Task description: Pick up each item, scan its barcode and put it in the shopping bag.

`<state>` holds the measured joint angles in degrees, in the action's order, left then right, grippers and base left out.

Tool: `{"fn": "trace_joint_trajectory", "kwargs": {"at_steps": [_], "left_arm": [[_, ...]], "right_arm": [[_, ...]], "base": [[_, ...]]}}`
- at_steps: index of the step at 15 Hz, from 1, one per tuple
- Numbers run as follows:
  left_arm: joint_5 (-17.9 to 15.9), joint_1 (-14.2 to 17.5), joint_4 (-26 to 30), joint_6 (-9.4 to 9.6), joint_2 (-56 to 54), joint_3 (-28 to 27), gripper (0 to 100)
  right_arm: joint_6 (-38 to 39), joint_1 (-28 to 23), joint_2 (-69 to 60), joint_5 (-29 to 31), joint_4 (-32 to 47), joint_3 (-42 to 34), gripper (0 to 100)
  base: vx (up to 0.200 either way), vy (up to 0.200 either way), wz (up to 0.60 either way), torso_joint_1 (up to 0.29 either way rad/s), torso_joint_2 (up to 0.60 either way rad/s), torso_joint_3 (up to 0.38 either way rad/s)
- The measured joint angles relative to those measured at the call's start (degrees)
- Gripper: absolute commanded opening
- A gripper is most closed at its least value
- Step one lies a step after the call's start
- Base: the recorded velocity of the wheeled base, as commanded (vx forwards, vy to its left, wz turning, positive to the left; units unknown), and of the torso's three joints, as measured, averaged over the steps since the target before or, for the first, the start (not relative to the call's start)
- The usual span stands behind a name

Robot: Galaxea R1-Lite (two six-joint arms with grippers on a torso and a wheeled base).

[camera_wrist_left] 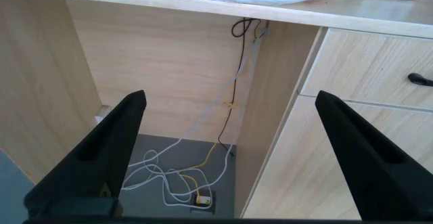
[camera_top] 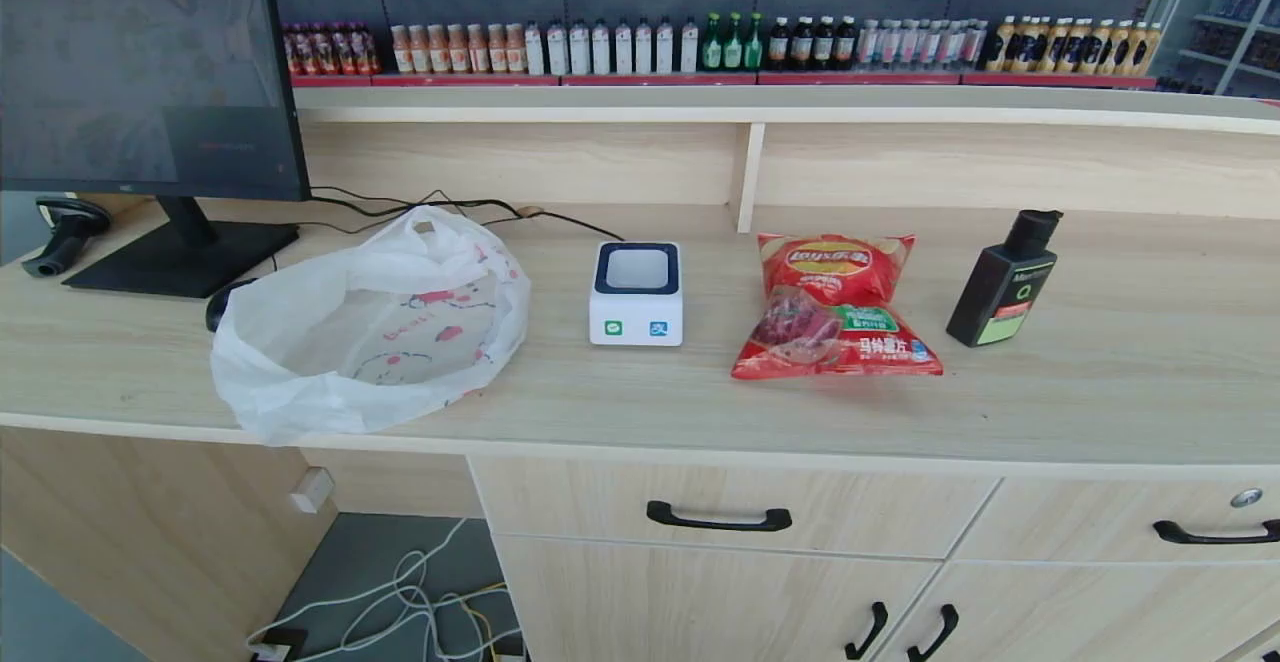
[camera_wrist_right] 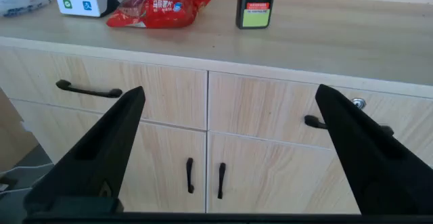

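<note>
Head view: shopping bag point(camera_top: 250, 362) empty; snack bag point(camera_top: 835, 307), bottle point(camera_top: 1003, 282) pending right of scanner point(camera_top: 637, 294). Both wide: left end effector point(camera_wrist_left: 226, 105), right end effector point(camera_wrist_right: 226, 99).

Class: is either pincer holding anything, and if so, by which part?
Nothing is held. The left pincer and right pincer are both open and empty; the snack bag and the bottle rest on the counter, apart from both.

The wooden worktop point(camera_top: 1100, 402) is bearing, left to right, a monitor's base point(camera_top: 180, 254), an open white shopping bag point(camera_top: 370, 322), a small white scanner point(camera_top: 637, 294), a red crisp bag point(camera_top: 835, 264), and an upright dark bottle point(camera_top: 1003, 282).
</note>
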<state>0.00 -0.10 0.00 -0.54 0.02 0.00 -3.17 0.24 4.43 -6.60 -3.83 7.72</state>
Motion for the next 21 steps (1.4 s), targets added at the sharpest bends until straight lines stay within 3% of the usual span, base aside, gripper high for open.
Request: {"fn": "trace_joint_trajectory", "kwargs": {"at_steps": [5,8,13,17,21], "left_arm": [[0.0,0.0,0.0,0.1,0.0,0.0,100],[0.0,0.0,0.0,0.18,0.0,0.0,100],[0.0,-0.01,0.0,0.11,0.0,0.0,100],[0.0,0.0,0.0,0.11,0.0,0.0,100],[0.0,0.0,0.0,0.11,0.0,0.0,100]], "right_arm": [[-7.06,3.23,16.06,-3.04,-3.8,9.73,100],[-8.92,6.89,28.73,-3.41,-12.13,14.49,100],[-5.5,13.09,49.81,-3.44,-26.49,21.93,100],[-1.83,21.05,61.7,1.89,-27.83,30.21,100],[0.38,24.5,68.95,5.36,-27.97,34.26,100]], "base": [[0.0,0.0,0.0,0.0,0.0,0.0],[0.0,0.0,0.0,0.0,0.0,0.0],[0.0,0.0,0.0,0.0,0.0,0.0],[0.0,0.0,0.0,0.0,0.0,0.0],[0.0,0.0,0.0,0.0,0.0,0.0]]}}
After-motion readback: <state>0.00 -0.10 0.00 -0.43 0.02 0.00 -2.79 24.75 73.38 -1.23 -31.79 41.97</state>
